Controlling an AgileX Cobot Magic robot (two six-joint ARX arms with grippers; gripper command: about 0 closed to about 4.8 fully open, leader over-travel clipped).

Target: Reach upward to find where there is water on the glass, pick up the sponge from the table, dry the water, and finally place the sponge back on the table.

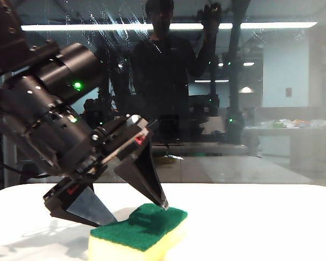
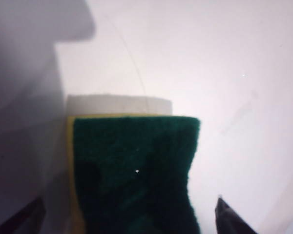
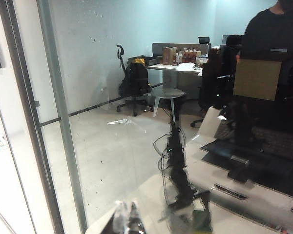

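Here, step in hand: the pick-up of the sponge [image 1: 140, 232]; drying the glass [image 1: 293, 81] has, by this judgement, not begun.
Sponge: lies flat on the white table [image 1: 261, 223], lower centre of the exterior view, green scouring face up, yellow foam below.
Left gripper [image 1: 130, 215]: lower left of the exterior view, tilted down over the sponge, jaws spread wide and straddling it; one fingertip meets or nearly meets the green top, the other stands just beside the sponge's left edge. Nothing is gripped.
Left wrist view: the sponge [image 2: 134, 170] fills the lower centre, with a dark fingertip at each lower corner of the frame.
Right gripper: shut on nothing; the right wrist view faces the pane and shows reflections.
Water [image 1: 98, 24]: thin whitish trails, upper left of the pane.
Next move, judged: lower slightly, centre the sponge between the fingers, close on its waisted sides, then lift toward the streaks.
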